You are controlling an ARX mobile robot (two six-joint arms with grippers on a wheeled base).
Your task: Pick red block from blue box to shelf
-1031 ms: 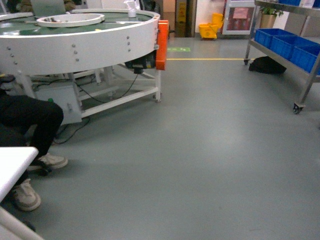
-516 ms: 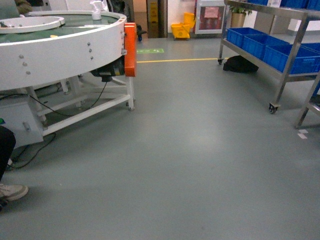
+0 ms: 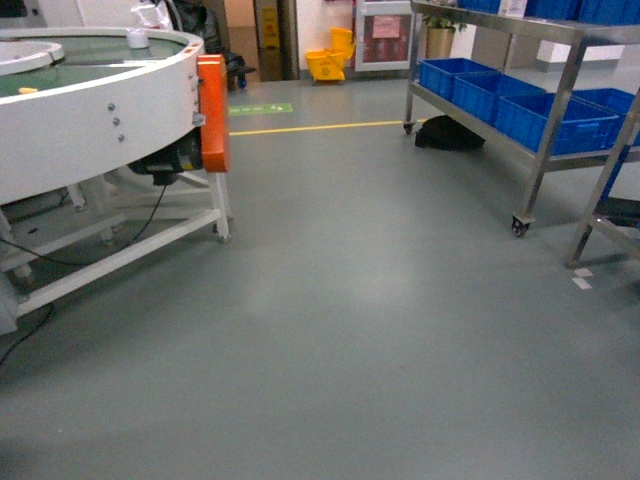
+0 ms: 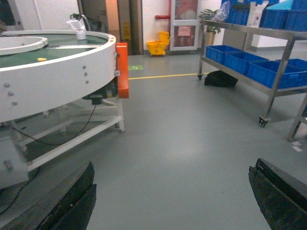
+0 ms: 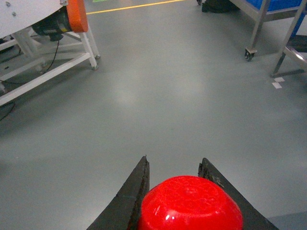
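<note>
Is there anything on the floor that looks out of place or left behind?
Yes. A dark bag-like bundle lies on the floor under the shelf, and small white scraps lie by its legs. No spill or damage shows.

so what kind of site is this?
Looks like a factory or warehouse floor: a round white conveyor table on a frame, a wheeled metal shelf holding blue crates, and a yellow line on the grey floor.
</note>
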